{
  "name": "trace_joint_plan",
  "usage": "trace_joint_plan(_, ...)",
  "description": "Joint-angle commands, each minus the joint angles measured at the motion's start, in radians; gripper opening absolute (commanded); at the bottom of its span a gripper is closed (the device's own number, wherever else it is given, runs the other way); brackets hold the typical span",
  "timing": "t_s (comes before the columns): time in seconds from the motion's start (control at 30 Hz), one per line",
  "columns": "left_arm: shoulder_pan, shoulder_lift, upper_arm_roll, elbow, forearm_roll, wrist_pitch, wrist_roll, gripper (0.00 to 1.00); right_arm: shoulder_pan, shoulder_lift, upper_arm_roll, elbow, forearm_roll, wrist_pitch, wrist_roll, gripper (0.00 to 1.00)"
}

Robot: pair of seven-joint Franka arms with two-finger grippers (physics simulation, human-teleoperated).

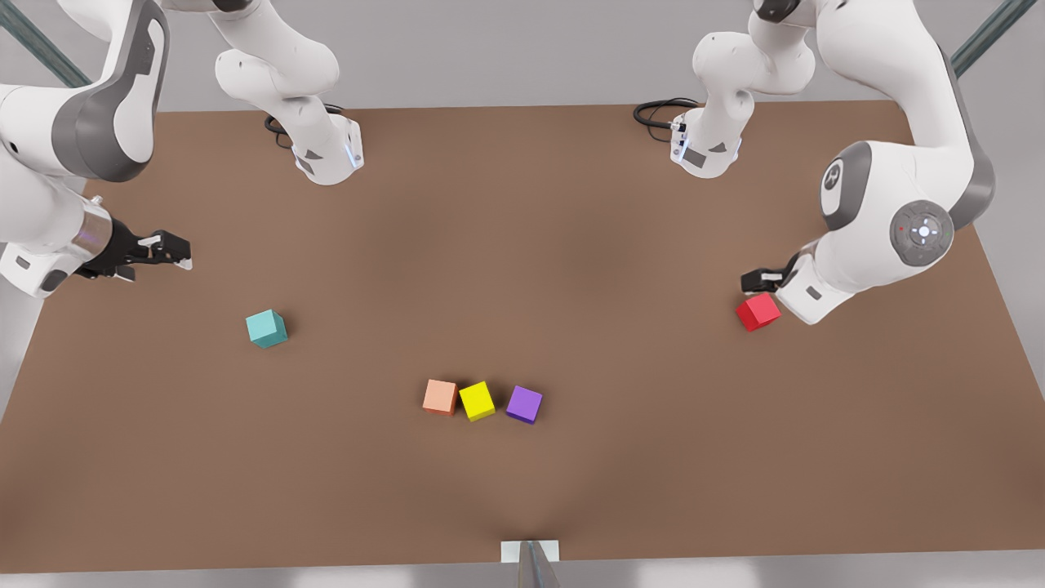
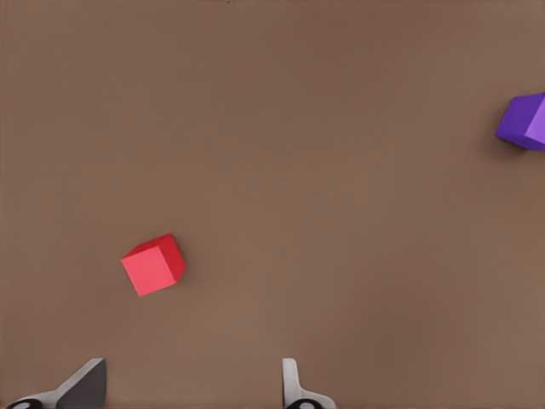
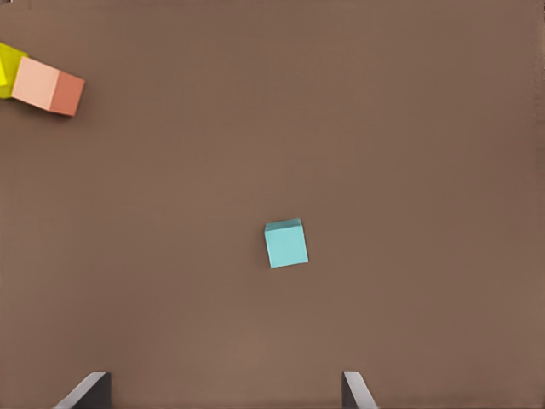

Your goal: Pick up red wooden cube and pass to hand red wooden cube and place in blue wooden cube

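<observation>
Alignment comes first: with the red wooden cube (image 1: 758,312) lying loose on the table (image 1: 571,245) just beside the spread-fingered left gripper (image 1: 755,281), centre it before you descend, while the right gripper (image 1: 167,250), fingers apart, waits near the blue wooden cube (image 1: 266,328)

Plain brown table (image 1: 571,245) — no pattern. The red wooden cube (image 1: 758,311) is bright red; the blue wooden cube (image 1: 266,328) is teal. At the table's six o'clock sit three plain cubes — salmon-orange cube (image 1: 440,397), yellow cube (image 1: 477,400), purple cube (image 1: 524,403). Arms white and grey.
</observation>
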Motion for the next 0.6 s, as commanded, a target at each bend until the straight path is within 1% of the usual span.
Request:
trace_joint_plan(0.0, 0.0, -0.002, 0.002, -0.003, 0.001, 0.009, -0.02, 1.0, -0.001, -0.002, -0.001, -0.001, -0.002, -0.007, 0.107, 1.0)
trace_joint_plan(0.03, 0.0, 0.0, 0.005, -0.017, 0.002, 0.01, -0.021, 1.0, -0.001, 0.001, -0.001, -0.001, -0.002, -0.007, 0.107, 1.0)
trace_joint_plan(0.07, 0.0, 0.006, 0.045, -0.05, 0.002, 0.021, -0.028, 1.0, -0.001, 0.002, -0.001, -0.001, -0.002, -0.007, 0.107, 1.0)
trace_joint_plan(0.1, 0.0, 0.012, 0.112, -0.125, -0.002, 0.097, -0.031, 1.0, -0.003, 0.012, 0.0, 0.001, 0.0, -0.007, 0.105, 1.0)
trace_joint_plan(0.17, 0.0, 0.016, 0.194, -0.317, -0.012, 0.318, -0.032, 1.0, -0.008, 0.033, -0.006, 0.021, 0.0, -0.002, 0.099, 1.0)
trace_joint_plan(0.2, 0.0, 0.032, 0.209, -0.363, -0.022, 0.384, -0.032, 1.0, -0.011, 0.033, -0.009, 0.021, 0.003, 0.0, 0.101, 1.0)
trace_joint_plan(0.27, 0.0, 0.041, 0.22, -0.434, -0.056, 0.478, -0.098, 1.0, -0.012, 0.033, -0.01, 0.022, 0.003, 0.0, 0.105, 1.0)
trace_joint_plan(0.4, 0.0, 0.052, 0.238, -0.564, -0.1, 0.607, -0.175, 1.0, -0.014, 0.035, -0.01, 0.022, 0.001, 0.003, 0.105, 1.0)
trace_joint_plan(0.43, 0.0, 0.053, 0.241, -0.609, -0.131, 0.664, -0.175, 1.0, -0.014, 0.062, -0.012, 0.038, -0.008, 0.004, 0.102, 1.0)
trace_joint_plan(0.47, 0.0, 0.067, 0.241, -0.616, -0.131, 0.687, -0.173, 1.0, -0.012, 0.085, -0.012, 0.073, -0.011, -0.002, 0.102, 1.0)
trace_joint_plan(0.57, 0.0, 0.082, 0.252, -0.647, -0.131, 0.737, -0.17, 1.0, -0.012, 0.087, -0.01, 0.073, -0.012, -0.002, 0.102, 1.0)
